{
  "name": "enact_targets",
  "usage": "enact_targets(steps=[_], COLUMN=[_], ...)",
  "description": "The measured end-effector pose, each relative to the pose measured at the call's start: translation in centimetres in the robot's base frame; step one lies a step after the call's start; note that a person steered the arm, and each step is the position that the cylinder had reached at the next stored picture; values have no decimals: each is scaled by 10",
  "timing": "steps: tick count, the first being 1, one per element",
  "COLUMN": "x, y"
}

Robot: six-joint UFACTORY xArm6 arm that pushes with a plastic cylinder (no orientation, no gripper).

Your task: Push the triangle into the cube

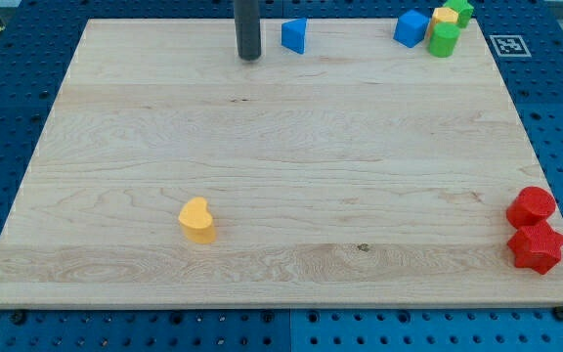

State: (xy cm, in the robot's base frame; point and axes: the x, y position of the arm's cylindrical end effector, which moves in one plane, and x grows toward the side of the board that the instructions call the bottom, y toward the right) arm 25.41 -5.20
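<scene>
Near the table [262,147] top edge, my tip [249,57] stands just left of the blue triangle [294,35]; no jaws exist, nothing held. Push straight rightward, centred, toward the blue cube [411,28], apparently touching neighbouring blocks.

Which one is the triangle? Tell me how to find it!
Look along the wooden board's top edge. Just right of my tip stands the blue triangle, apart from it. The blue cube farther right touches other blocks; the triangle stands alone.

My tip [249,57] stands just left of the blue triangle [294,35].
</scene>
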Motion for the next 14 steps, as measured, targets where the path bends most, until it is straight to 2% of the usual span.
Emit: enact_targets(steps=[2, 6, 8, 11, 14], x=[-2, -35, -35, -60, -32], y=[47, 66, 118, 117, 177])
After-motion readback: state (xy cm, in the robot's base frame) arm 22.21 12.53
